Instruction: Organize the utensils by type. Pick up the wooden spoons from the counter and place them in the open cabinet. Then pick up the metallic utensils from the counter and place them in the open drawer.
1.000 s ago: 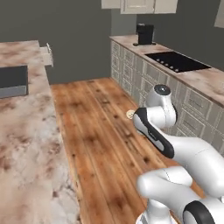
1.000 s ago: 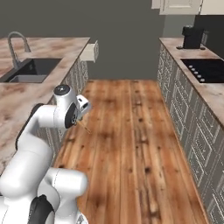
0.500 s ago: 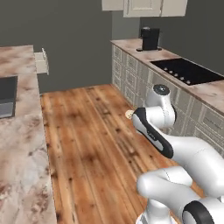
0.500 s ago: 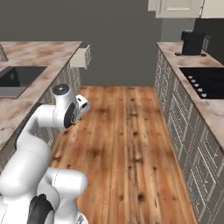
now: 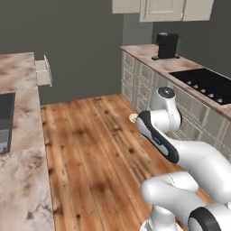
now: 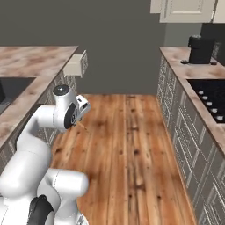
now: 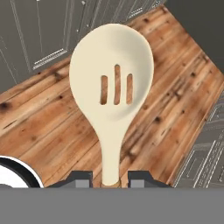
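My arm (image 5: 180,149) is folded back on itself, the elbow joint raised above the base and the forearm angled down and forward. My tool (image 7: 111,177) is clamped on the handle of a spoon (image 7: 112,83), one fingertip (image 7: 78,177) pressed to each side of the stem. The slotted bowl stands out beyond the tips, facing my hand camera.
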